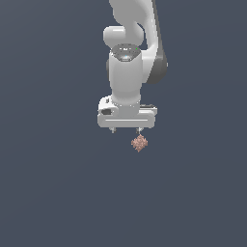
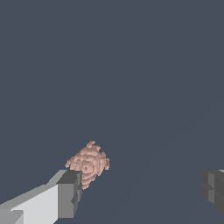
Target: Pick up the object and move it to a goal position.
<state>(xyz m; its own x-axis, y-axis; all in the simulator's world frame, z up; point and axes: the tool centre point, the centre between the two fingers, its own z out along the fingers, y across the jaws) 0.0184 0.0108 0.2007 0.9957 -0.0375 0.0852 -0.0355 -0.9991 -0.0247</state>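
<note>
The object [image 1: 139, 143] is a small, bumpy, pinkish-brown lump on the dark grey floor. It lies just below the white gripper [image 1: 125, 130], under the fingertip on the exterior view's right. In the wrist view the object [image 2: 89, 164] sits beside one grey fingertip [image 2: 70, 192], off to that side and not centred between the fingers. The other fingertip [image 2: 213, 188] is far from it. The gripper [image 2: 142, 190] is open wide and empty, pointing straight down.
The flat dark grey floor [image 1: 58, 193] spreads around the arm on all sides. The white arm [image 1: 126, 72] rises above the gripper to the frame's top edge. No other objects show.
</note>
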